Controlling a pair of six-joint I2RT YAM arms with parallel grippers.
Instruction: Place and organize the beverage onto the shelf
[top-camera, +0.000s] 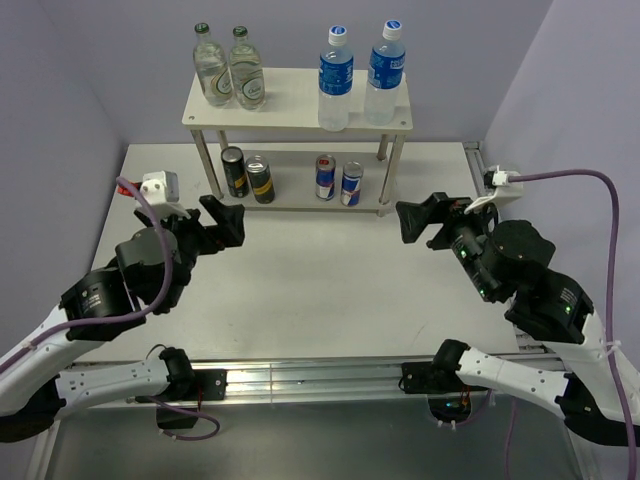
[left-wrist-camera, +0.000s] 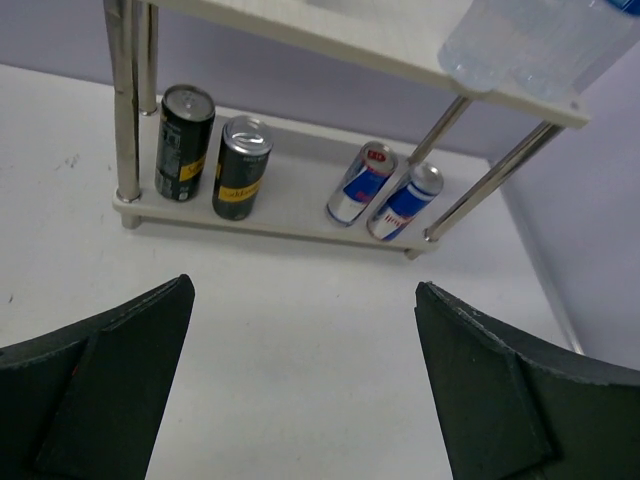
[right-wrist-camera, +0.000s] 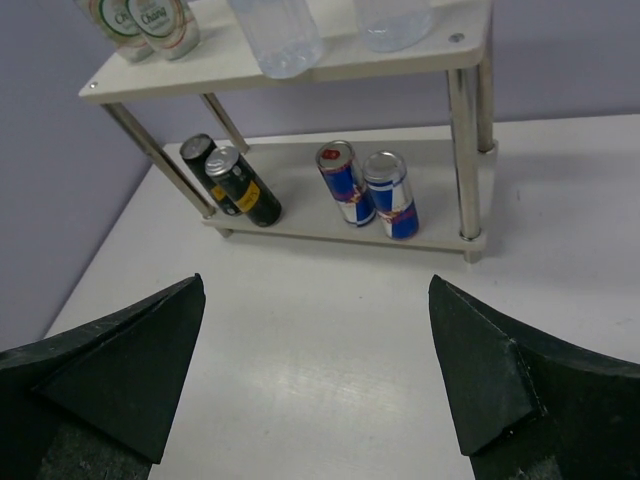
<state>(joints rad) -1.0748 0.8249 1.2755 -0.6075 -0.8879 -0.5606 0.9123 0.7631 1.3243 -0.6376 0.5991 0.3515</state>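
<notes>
I hold my left gripper (top-camera: 226, 221) and right gripper (top-camera: 421, 221) wide and empty (shelf (top-camera: 295, 100) with cans (top-camera: 261, 180) straight ahead).

The white table (top-camera: 300, 300) is holding the shelf (top-camera: 290, 100), which is standing at its 12 o'clock end. On the top board, two glass bottles (top-camera: 213, 66) are standing at 9 o'clock and two water bottles (top-camera: 335, 80) at 3 o'clock. On the lower board, two black cans (top-camera: 234, 171) are standing at 9 o'clock and two blue cans (top-camera: 351, 184) at 3 o'clock.
</notes>
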